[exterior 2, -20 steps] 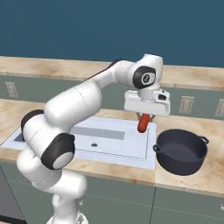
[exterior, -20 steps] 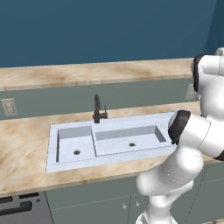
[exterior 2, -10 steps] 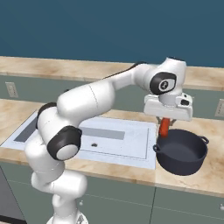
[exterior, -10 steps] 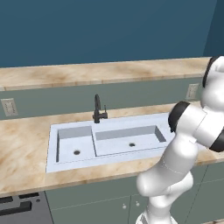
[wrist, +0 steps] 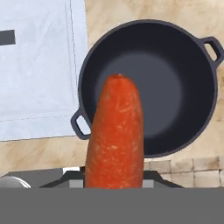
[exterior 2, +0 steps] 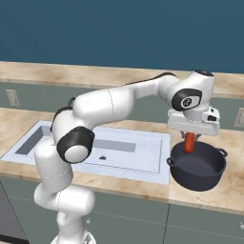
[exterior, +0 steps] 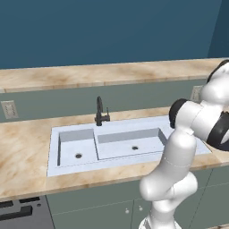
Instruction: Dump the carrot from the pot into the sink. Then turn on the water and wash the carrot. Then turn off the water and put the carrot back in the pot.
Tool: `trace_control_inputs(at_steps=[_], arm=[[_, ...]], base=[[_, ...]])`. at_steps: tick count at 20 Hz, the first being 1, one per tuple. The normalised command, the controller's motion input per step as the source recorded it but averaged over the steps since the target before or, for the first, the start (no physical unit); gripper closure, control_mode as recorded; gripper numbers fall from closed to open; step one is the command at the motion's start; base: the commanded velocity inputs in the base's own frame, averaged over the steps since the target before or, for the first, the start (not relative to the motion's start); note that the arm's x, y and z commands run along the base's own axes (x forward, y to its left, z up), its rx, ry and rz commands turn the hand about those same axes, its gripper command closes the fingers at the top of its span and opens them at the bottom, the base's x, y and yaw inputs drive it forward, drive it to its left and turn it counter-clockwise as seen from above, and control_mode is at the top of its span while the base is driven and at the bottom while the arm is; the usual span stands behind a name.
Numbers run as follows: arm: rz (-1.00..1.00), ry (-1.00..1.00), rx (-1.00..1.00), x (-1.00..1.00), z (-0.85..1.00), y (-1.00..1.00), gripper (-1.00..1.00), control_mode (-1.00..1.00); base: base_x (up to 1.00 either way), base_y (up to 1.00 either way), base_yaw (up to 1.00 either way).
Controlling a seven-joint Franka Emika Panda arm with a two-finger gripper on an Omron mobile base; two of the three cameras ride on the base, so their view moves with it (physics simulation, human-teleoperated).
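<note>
My gripper (exterior 2: 189, 138) is closed on the carrot (exterior 2: 189, 142), which hangs point-down from it in the right of the right base view, its lower end just above the open mouth of the pot (exterior 2: 198, 166). That view shows the height: the carrot is above the pot's floor, not resting in it, and the pot stands on the counter (exterior 2: 224, 190) just beside the right edge of the sink (exterior 2: 133, 157). In the hand view the carrot (wrist: 114, 140) rises from the bottom centre and lies across the left half of the pot (wrist: 175, 87); this view best shows the pot's inside, dark and bare, with one handle at upper right and one at lower left. The sink's pale edge (wrist: 39, 70) sits in the upper left there, with the counter (wrist: 43, 153) below it. The left base view gives what the others lack: both basins of the sink (exterior: 112, 145) with their drain holes, and the black faucet (exterior: 100, 112) behind them in the middle of the frame.
</note>
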Motion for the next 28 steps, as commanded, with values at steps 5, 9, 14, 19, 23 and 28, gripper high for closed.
trace_control_inputs(at_steps=[5, 9, 14, 19, 23, 28], arm=[[0.0, -0.01, 0.0, 0.44, -0.28, -0.19, 1.0, -1.0], [0.0, 0.0, 0.01, 0.28, -0.31, -0.25, 1.0, -1.0], [0.0, 0.0, 0.03, 0.13, -0.43, -0.25, 1.0, -1.0], [0.0, 0.0, 0.03, 0.1, -0.39, -0.18, 1.0, -1.0], [0.0, 0.0, 0.01, 0.14, -0.36, -0.05, 1.0, -1.0], [0.0, 0.0, 0.0, 0.12, -0.35, 0.0, 1.0, -1.0]], base=[[0.0, 0.0, 0.0], [0.0, 0.0, 0.0], [0.0, 0.0, 0.0], [0.0, 0.0, 0.0], [0.0, 0.0, 0.0], [0.0, 0.0, 0.0]])
